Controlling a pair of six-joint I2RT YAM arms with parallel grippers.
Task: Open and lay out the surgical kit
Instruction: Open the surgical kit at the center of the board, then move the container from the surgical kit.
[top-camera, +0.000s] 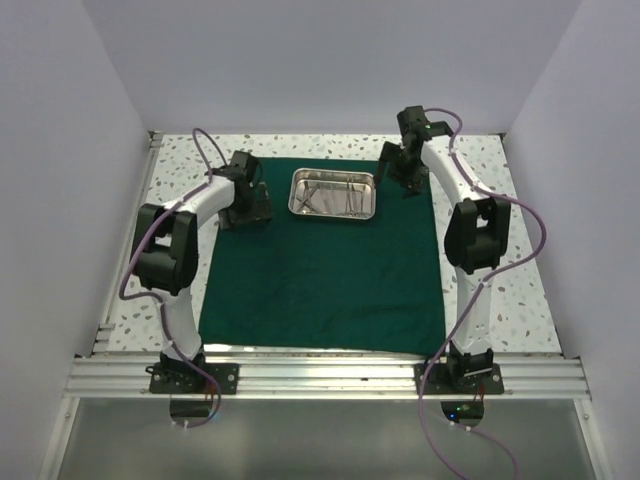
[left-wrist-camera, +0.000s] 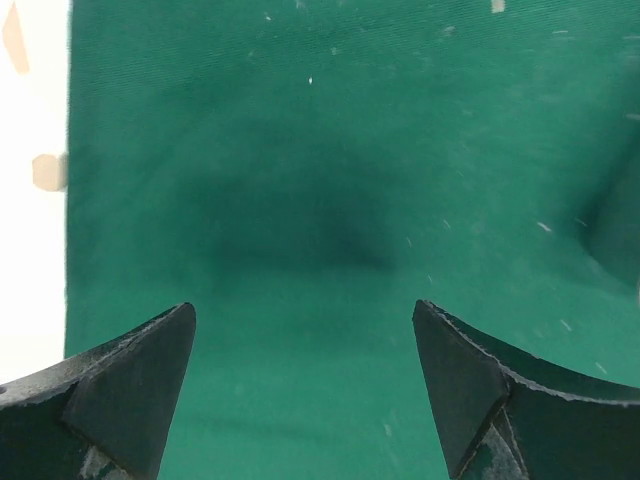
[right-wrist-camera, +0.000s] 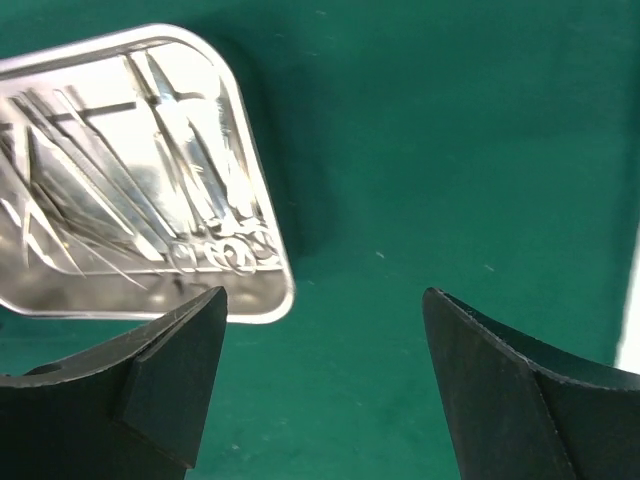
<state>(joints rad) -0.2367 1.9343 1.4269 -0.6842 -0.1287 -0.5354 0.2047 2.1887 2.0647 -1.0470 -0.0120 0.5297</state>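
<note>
White-walled booth, speckled desk (top-camera: 490, 290), dark green cloth (top-camera: 320, 275) spread flat over its middle. Steel tray (top-camera: 332, 217) sits on the cloth at upper centre of the top view, long axis running left-right. Instruments (top-camera: 330, 195) lie inside it, mostly crosswise, but the top view is too small to sort them. The right wrist view shows more: slim silver pieces fanned out, ring handles (right-wrist-camera: 222, 255) at the tray's lower right corner there. My right gripper (right-wrist-camera: 325, 295) hangs just right of the tray, jaws wide apart, empty. My left gripper (left-wrist-camera: 302, 310) is over the cloth's upper left, jaws wide, empty. Its wrist view shows only cloth plus a desk strip at the left edge.
</note>
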